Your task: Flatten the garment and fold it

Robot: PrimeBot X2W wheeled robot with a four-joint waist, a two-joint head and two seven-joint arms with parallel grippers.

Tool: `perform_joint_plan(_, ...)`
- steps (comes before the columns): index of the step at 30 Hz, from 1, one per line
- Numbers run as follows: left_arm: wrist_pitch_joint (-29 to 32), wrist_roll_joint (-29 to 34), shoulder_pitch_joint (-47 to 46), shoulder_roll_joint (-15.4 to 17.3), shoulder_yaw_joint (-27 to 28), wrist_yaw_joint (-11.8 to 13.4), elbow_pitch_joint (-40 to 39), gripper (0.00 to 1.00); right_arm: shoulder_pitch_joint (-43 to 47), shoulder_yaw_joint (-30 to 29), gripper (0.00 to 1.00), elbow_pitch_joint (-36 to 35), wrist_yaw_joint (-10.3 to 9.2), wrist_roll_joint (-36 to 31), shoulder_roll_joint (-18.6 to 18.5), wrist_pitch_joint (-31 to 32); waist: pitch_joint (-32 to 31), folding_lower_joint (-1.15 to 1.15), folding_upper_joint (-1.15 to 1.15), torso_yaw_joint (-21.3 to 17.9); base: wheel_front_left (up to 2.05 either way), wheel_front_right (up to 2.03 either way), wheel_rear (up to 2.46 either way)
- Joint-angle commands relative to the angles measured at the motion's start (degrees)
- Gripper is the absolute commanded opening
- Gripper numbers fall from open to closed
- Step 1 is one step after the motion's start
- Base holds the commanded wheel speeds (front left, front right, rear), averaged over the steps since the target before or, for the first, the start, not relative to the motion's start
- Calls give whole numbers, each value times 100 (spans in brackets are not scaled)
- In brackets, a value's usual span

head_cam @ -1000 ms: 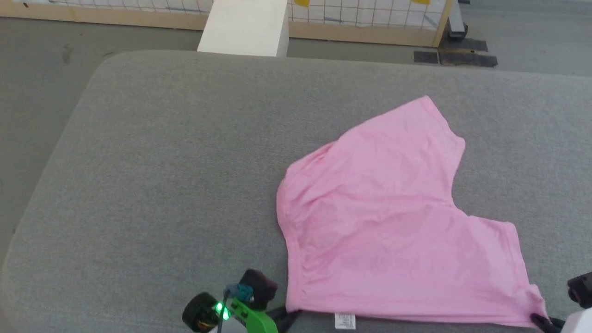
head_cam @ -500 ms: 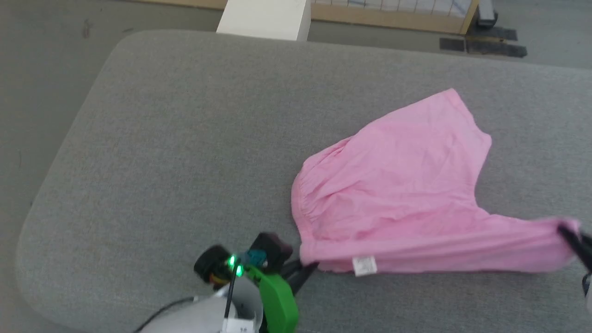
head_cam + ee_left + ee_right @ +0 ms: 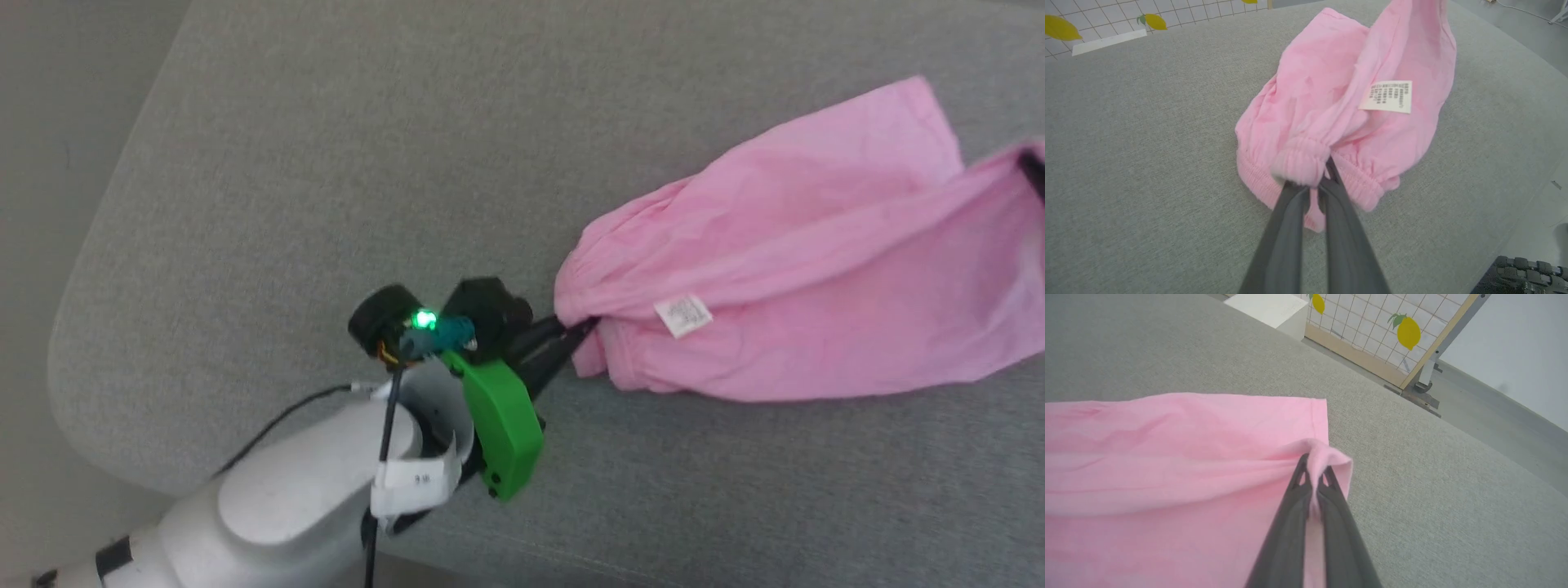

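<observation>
The left hand (image 3: 581,328) is clenched on the garment (image 3: 800,269), its two dark fingers pinching the gathered elastic band (image 3: 1298,161) at one end. In the left wrist view that hand (image 3: 1312,181) has the band bunched into a small ruffled knot at its tips, and the cloth spreads out beyond them onto the grey cloth-covered worktop (image 3: 326,163).

The right hand (image 3: 1315,468) is clenched on the garment too, gripping a pinched corner of plain hem at the other end. In the head view it shows as a dark tip (image 3: 1033,167) at the right edge of the picture.

The garment is stretched between the two hands over the right part of the worktop, well away from its rounded near-left corner. The held edge is drawn into a ridge, one layer is folded over another, and the far flap lies flat on the surface. A small white label (image 3: 683,315) hangs from the held edge near the left hand, its printed side facing up.
</observation>
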Motion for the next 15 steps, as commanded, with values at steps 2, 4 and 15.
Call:
perform_joint_plan(2,-27,-9,-235,-22,105,-81,105,0,-519,160,0,262,-11,-209,41,154,664,0,0,449,0,0,0)
perform_joint_plan(4,-47,-38,-361,-78,163,-155,228,0,-941,297,0,543,-11,-378,54,239,806,0,0,536,0,0,0)
perform_joint_plan(15,-265,-104,-685,-470,254,-436,928,0,-2219,897,0,1921,-11,-1067,206,111,1176,0,0,777,0,0,0)
